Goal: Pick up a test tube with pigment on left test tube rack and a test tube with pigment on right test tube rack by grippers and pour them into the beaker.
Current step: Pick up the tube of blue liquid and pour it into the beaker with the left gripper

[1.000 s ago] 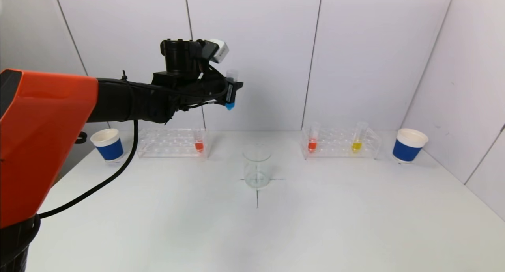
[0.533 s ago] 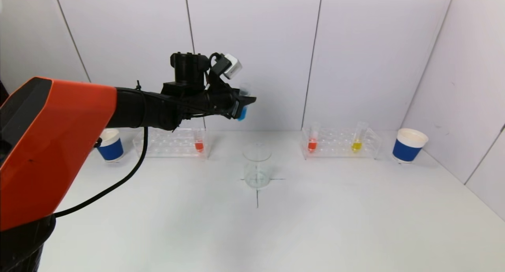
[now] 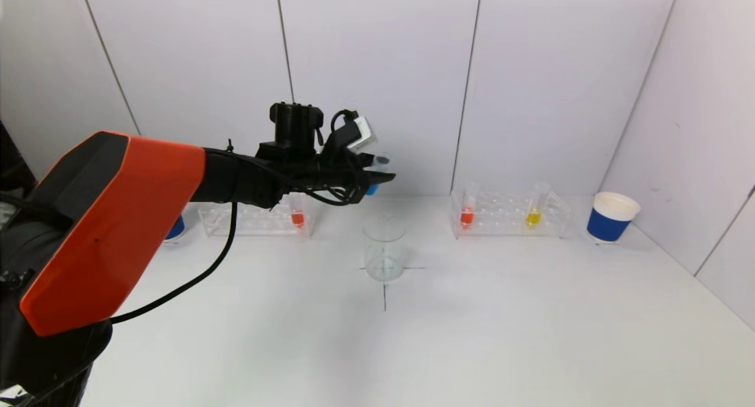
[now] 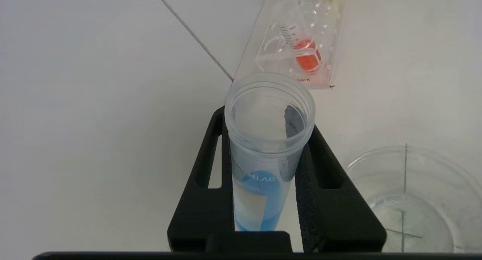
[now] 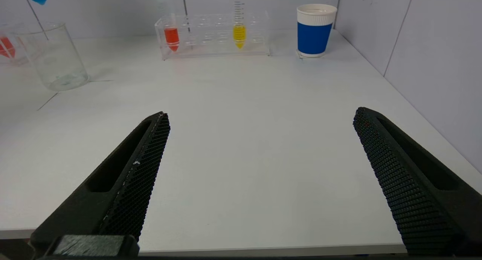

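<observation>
My left gripper [image 3: 374, 176] is shut on a clear test tube with blue pigment [image 4: 268, 147], held tilted in the air above and a little behind the empty glass beaker [image 3: 384, 248]. The beaker also shows in the left wrist view [image 4: 410, 199]. The left rack [image 3: 253, 215] holds a red tube [image 3: 297, 211]. The right rack [image 3: 508, 214] holds a red tube [image 3: 468, 206] and a yellow tube [image 3: 535, 206]. My right gripper [image 5: 260, 120] is open and empty above the table's front edge, out of the head view.
A blue and white paper cup [image 3: 610, 217] stands right of the right rack. Another cup [image 3: 174, 228] stands left of the left rack, mostly hidden by my left arm. A black cross [image 3: 384, 289] marks the table under the beaker.
My left gripper has moved down and to the right with the blue tube, toward the beaker, and the tube has tilted further over. The rest has not moved.
</observation>
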`<state>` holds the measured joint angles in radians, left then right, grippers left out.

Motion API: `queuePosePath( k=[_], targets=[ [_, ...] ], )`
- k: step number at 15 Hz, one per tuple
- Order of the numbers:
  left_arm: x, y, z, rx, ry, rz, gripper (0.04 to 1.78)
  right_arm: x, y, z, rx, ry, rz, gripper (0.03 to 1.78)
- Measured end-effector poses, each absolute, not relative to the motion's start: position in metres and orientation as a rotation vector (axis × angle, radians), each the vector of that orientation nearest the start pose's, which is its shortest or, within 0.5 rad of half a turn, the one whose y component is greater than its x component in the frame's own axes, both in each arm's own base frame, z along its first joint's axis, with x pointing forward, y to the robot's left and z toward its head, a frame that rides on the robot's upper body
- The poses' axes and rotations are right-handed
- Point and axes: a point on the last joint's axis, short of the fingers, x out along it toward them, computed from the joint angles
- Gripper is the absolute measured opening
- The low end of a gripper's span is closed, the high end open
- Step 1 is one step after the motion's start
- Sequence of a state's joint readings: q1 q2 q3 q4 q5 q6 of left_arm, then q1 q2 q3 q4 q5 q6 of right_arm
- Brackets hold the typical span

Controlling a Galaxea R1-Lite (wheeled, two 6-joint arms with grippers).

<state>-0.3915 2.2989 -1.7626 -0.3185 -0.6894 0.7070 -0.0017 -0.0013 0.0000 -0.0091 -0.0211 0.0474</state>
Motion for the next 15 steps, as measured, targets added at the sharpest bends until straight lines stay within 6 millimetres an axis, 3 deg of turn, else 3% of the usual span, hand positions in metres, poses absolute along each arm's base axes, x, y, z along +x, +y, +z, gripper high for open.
queuePosePath(
  k=[8, 15],
  targets=[
    [0.455, -0.184, 0.154, 0.871, -0.32, -1.144, 0.47, -0.023, 0.0, 0.076, 0.048, -0.011, -0.022, 1.77],
    [0.448, -0.181, 0.17, 1.043, -0.462, -1.117, 0.47, -0.023, 0.0, 0.076, 0.047, -0.011, -0.023, 1.77]
  ],
)
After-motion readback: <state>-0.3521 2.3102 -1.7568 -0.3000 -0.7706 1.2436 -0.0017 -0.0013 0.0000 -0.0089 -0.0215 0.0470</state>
